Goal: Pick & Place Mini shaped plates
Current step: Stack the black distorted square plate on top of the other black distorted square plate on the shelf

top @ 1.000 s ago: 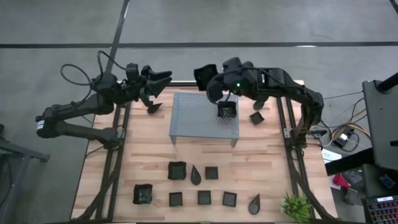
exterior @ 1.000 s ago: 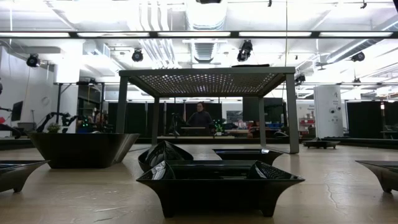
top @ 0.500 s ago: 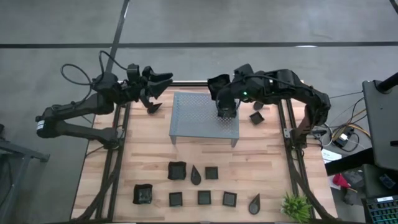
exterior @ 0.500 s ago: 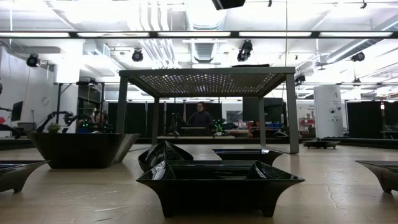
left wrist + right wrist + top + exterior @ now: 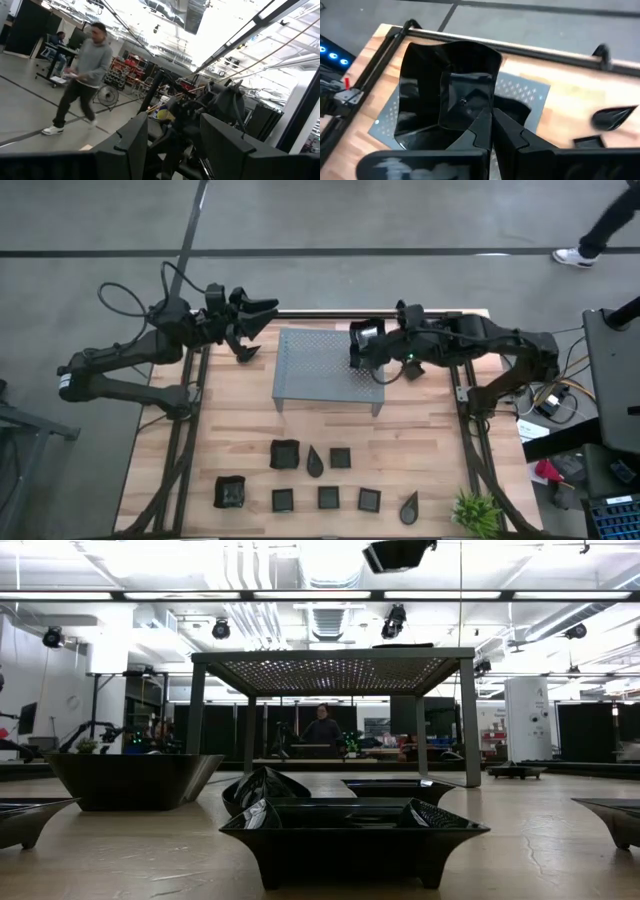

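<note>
Basically a wooden surface (image 5: 420, 450) in a lit workshop, grey rack (image 5: 320, 375) at centre. Right hand (image 5: 490, 131) pressed together on a square plate's (image 5: 455, 95) rim, above the rack. Left hand (image 5: 243, 330) spread, upper left, idle. Other plates (image 5: 328, 498) sit along the bottom.

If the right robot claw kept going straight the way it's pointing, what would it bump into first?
The right gripper, shut on a square black plate, points leftward over the grey rack. Nothing blocks that line until the left gripper, though height is unclear.

The right arm reached inward, its claw (image 5: 362, 347) clamped on a square plate (image 5: 455, 102). The left arm waited at the far-left corner, its claw (image 5: 248, 330) parted.
</note>
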You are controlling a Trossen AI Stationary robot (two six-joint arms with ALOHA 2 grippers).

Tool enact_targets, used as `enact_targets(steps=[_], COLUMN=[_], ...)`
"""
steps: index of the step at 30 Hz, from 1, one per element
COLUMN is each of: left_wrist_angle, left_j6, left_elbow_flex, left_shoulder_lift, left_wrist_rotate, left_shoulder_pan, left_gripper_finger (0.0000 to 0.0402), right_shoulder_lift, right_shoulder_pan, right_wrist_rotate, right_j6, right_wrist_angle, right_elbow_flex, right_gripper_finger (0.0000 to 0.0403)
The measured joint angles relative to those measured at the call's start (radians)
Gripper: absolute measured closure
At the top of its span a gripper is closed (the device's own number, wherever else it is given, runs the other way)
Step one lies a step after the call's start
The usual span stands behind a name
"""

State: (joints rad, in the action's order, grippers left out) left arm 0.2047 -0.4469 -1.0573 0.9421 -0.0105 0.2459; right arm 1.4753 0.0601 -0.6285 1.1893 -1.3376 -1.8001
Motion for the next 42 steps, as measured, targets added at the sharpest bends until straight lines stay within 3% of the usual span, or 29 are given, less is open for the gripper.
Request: enact_targets(steps=[9, 17, 28, 42], left_wrist_angle=[-0.019, -0.028, -0.029, -0.029], left_j6=[-0.001, -0.007, -0.006, -0.006], left_elbow_flex=[0.0, 0.0, 0.001, 0.001], left_shoulder_lift=[0.0, 0.0, 0.0, 0.0], left_wrist_rotate=[-0.001, -0.001, -0.001, -0.001], left_shoulder_pan=[0.001, 0.001, 0.0, 0.0], left_gripper_finger=[0.0227, 0.0227, 0.0227, 0.0227], right_shoulder_lift=[-0.12, -0.218, -0.23, -0.229], right_shoulder_pan=[-0.038, -0.106, -0.157, -0.173], right_wrist_rotate=[0.108, 0.159, 0.241, 0.258], right_j6=[0.142, 0.181, 0.165, 0.183], right_wrist_angle=[0.181, 0.423, 0.546, 0.574], right_elbow_flex=[0.339, 0.562, 0.649, 0.718], right_gripper_finger=[0.0395, 0.0394, 0.0394, 0.0394])
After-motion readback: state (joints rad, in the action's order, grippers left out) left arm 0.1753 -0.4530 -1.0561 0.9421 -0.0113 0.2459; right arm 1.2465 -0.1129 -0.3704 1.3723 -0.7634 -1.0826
